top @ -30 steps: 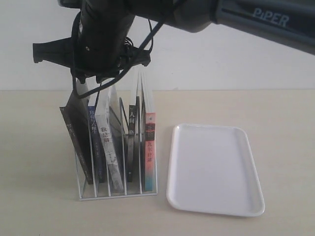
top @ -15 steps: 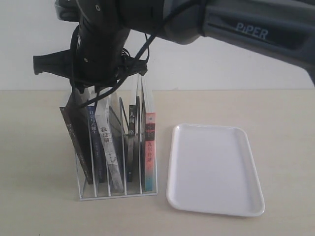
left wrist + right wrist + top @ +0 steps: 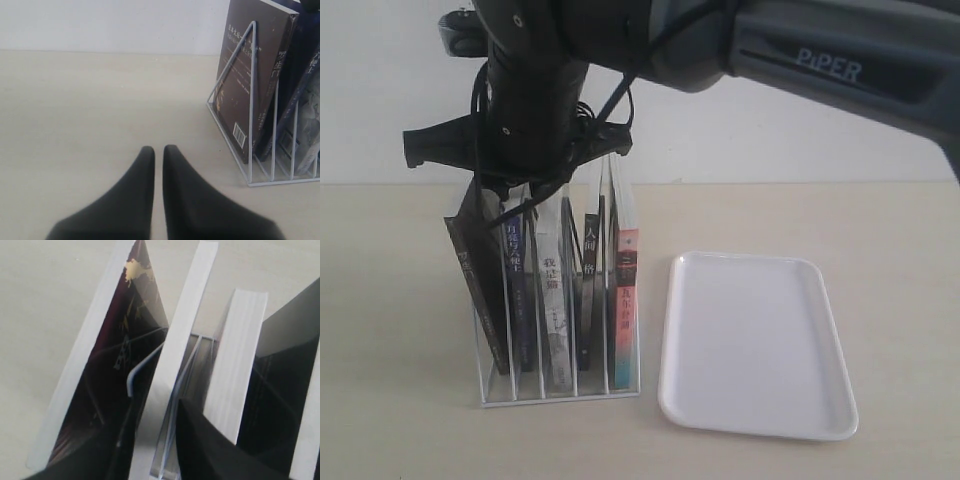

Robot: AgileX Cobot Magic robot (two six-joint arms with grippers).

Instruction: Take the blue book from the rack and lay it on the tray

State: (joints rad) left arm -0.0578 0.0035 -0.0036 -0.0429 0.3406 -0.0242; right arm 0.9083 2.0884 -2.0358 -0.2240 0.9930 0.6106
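Note:
The white wire rack [image 3: 560, 392] stands at the left with several books in it. The blue book [image 3: 517, 300] sits in the second slot from the left, showing its dark blue spine. My right gripper [image 3: 510, 212] reaches across from the right and hangs over that book. In the right wrist view its dark fingers [image 3: 210, 450] straddle the book's white page edge [image 3: 175, 365], open, one on each side and very close. The white tray [image 3: 755, 340] lies flat to the right of the rack. My left gripper [image 3: 158, 148] is shut over bare table, left of the rack [image 3: 250, 100].
A dark-covered book [image 3: 475, 280] leans in the leftmost slot. A white-spined book [image 3: 552, 300], a black-spined book [image 3: 588, 290] and a pink-and-teal-spined one [image 3: 624, 300] fill the slots to the right. The right arm's body [image 3: 770, 40] spans the top of the exterior view.
My right gripper has come down lower onto the top of the books. The white-spined book beside the blue one has been nudged more upright. The left gripper was already shut and has not moved.

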